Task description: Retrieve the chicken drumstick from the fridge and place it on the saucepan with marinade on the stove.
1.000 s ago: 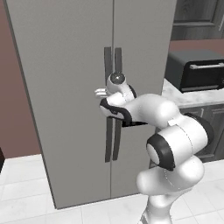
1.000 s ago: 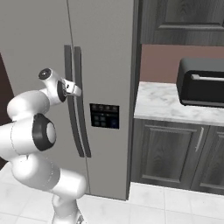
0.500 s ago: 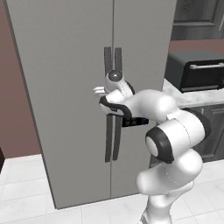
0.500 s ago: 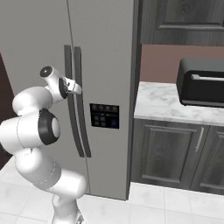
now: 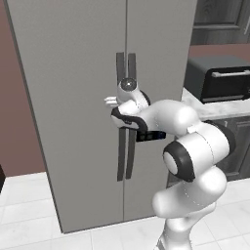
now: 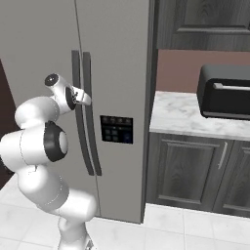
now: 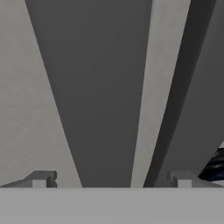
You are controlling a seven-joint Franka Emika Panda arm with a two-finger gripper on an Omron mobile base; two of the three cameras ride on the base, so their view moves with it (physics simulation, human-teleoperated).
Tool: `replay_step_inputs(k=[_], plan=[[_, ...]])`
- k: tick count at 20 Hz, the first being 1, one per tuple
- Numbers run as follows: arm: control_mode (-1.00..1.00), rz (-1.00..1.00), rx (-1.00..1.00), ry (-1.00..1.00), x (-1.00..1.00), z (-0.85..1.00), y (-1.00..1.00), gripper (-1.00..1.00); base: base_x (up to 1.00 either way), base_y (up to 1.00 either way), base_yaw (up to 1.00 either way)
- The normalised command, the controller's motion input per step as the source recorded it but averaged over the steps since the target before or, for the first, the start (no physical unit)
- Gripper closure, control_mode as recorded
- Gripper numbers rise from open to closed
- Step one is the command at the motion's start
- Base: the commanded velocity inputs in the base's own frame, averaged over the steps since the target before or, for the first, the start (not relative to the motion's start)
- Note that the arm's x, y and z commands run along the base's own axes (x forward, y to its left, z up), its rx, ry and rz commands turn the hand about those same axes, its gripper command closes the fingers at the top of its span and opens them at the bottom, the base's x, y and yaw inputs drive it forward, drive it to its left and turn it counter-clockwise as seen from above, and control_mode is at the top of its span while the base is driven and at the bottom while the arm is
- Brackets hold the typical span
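My pincer (image 7: 111,181) stands wide apart, its two fingertips (image 7: 41,179) rising at either side of the hand view with one dark fridge handle (image 7: 94,87) running straight up between them, close in front and not clamped. A second dark handle (image 7: 175,92) lies just to the right of it there, with a strip of pale door between the two. From the left base view my hand (image 5: 122,105) is pressed up to the pair of long vertical handles (image 5: 126,117) at about mid-height of the fridge (image 5: 68,97), where the two doors meet; from the right base view the same hand (image 6: 78,96) reaches in from the left onto the handles (image 6: 87,112). Both doors are shut, so I cannot tell where the drumstick lies; whatever is inside is hidden behind the grey panels. On the right door, just past my wrist, sits a small dark control panel (image 6: 116,129). Farther off to the right is a marble counter (image 6: 185,114) over dark cabinets (image 6: 190,171), and on it a black toaster oven (image 6: 227,93) against a reddish-brown wall (image 6: 178,68).
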Motion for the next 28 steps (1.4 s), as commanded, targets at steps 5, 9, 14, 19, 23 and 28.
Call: replay_step_inputs(k=[5, 9, 14, 19, 23, 28], plan=[[-1.0, 0.0, 0.0, 0.0, 0.0, 0.0, 0.0, -1.0, 0.0, 0.0, 0.0], [-1.0, 0.0, 0.0, 0.0, 0.23, -0.08, 0.18, -1.0, 0.0, 0.0, 0.0], [-1.0, 0.0, 0.0, 0.0, 0.31, -0.16, 0.24, -1.0, 0.0, 0.0, 0.0], [-1.0, 0.0, 0.0, 0.0, 0.35, -0.17, 0.11, -1.0, 0.0, 0.0, 0.0], [-1.0, 0.0, 0.0, 0.0, 0.29, -0.17, 0.0, -1.0, 0.0, 0.0, 0.0], [-1.0, 0.0, 0.0, 0.0, 0.29, -0.23, 0.0, -1.0, 0.0, 0.0, 0.0]])
